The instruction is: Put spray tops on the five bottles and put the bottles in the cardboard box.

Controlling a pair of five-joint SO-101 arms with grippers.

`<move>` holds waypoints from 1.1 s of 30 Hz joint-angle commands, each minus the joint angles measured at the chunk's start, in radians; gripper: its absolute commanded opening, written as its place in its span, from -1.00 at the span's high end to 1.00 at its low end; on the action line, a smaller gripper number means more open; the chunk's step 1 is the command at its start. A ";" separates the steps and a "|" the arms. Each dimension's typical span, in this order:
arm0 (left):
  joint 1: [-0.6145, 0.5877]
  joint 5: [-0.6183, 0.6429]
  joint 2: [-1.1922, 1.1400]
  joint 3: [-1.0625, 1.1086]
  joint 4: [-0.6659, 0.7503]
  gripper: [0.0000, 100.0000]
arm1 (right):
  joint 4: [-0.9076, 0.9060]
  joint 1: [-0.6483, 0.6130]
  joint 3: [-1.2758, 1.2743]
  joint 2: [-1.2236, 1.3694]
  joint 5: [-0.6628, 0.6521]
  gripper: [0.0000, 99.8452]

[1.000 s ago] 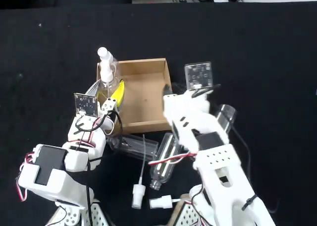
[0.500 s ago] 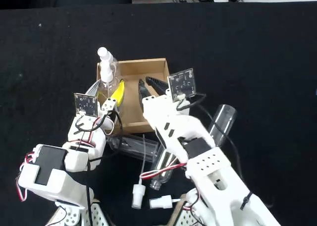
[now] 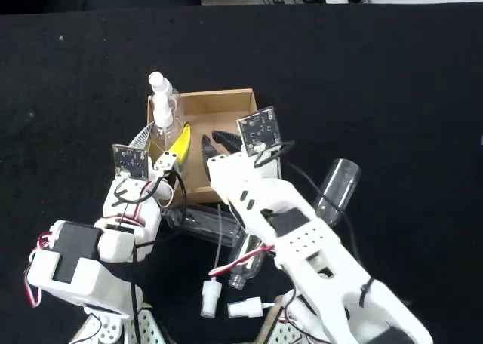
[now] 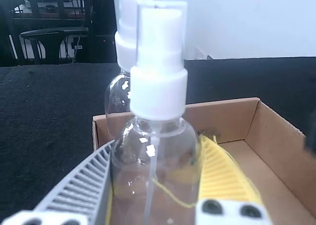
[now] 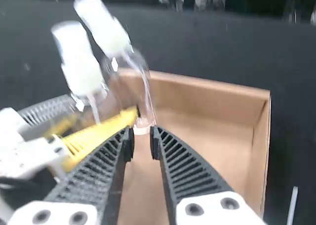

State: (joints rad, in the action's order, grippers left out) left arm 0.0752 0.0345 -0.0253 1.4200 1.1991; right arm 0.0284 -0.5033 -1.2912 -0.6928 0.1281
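My left gripper is shut on a clear bottle that has a white spray top. It holds the bottle upright over the left side of the cardboard box. A second capped bottle stands just behind it at the box's far left corner. My right gripper hovers over the box's middle, open by a narrow gap with nothing between its black fingers. It points at the two capped bottles.
Three uncapped bottles lie on the black table near the box: one at its front, one under the right arm, one to the right. Two loose spray tops lie near the front edge.
The right arm has swung left from the box's right wall to over its middle, bringing its gripper near the held bottle. The left arm and its bottle have stayed put.
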 commanded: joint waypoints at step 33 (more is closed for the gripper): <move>-0.018 -0.006 0.391 0.067 -0.264 0.53 | 0.026 -0.017 0.059 0.033 0.002 0.90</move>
State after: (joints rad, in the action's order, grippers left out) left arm 0.0583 0.0345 0.3307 1.5275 0.9429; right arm 0.0284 -0.5033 -1.2912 -0.6651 0.1281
